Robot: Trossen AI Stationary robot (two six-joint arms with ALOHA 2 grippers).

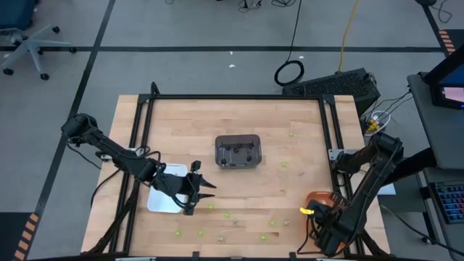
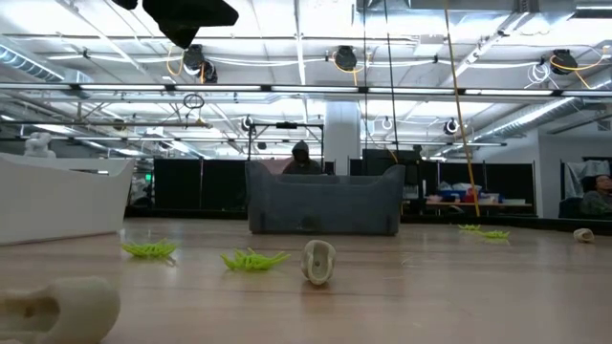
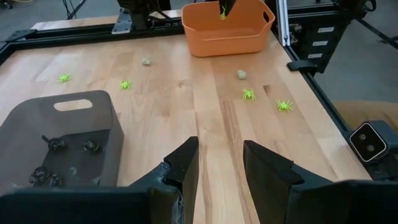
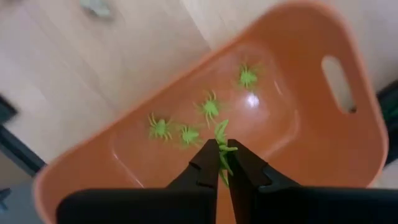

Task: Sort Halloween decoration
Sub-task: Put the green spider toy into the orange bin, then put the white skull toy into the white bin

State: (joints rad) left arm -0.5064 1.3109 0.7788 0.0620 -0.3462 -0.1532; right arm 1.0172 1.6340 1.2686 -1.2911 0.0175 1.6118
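The trinkets are lime-green spiders, dark spiders and pale tan skulls. Several green spiders (image 1: pixel 212 206) and tan pieces (image 2: pixel 318 261) lie scattered on the table's near half. My right gripper (image 4: pixel 224 160) hovers over the orange tray (image 4: pixel 292 134), shut on one green spider; several more green spiders (image 4: pixel 210 107) lie on the tray's floor. Dark spiders (image 3: pixel 56 144) sit in the dark grey tray (image 1: pixel 238 151). My left gripper (image 3: pixel 221 163) is open above bare wood just right of the white tray (image 1: pixel 165 199), touching nothing. My right gripper pinches a lime-green spider (image 4: pixel 221 142) between its two fingertips. It comes from above, pointing down into the orange tray. The spider is lifted clear of the tray floor, its legs sticking out past the fingertips.
The dark grey tray stands mid-table, the white tray at the near left and the orange tray (image 1: pixel 319 205) at the near right corner. A black frame rail (image 1: pixel 239 96) runs round the table. More green spiders (image 3: pixel 249 94) lie between my left gripper and the orange tray.
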